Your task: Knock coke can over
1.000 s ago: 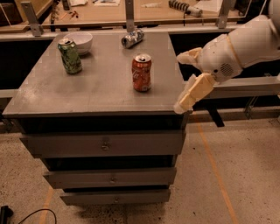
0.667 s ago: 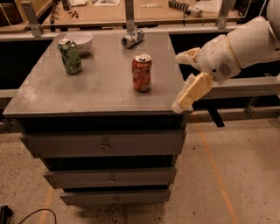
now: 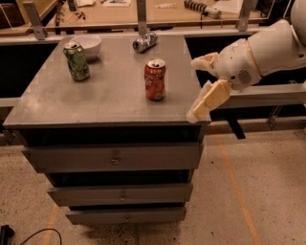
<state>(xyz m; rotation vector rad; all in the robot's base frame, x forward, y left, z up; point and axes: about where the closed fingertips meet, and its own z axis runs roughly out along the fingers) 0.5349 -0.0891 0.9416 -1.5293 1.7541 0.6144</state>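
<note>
The coke can [image 3: 155, 80], red-orange with a silver top, stands upright on the grey cabinet top [image 3: 110, 98], right of centre. My gripper [image 3: 192, 89] is at the cabinet's right edge, to the right of the can and apart from it. Its cream fingers are spread open: one fingertip [image 3: 197, 61] is level with the can's top, and the other [image 3: 203, 103] hangs by the front right corner. Nothing is held.
A green patterned can [image 3: 77, 61] stands at the back left beside a white bowl [image 3: 89, 45]. A silver can [image 3: 145, 42] lies on its side at the back. The cabinet has drawers [image 3: 114, 158] below. A wooden workbench [image 3: 158, 14] runs behind.
The gripper has edged slightly left toward the cabinet's right edge. The coke can has not moved.
</note>
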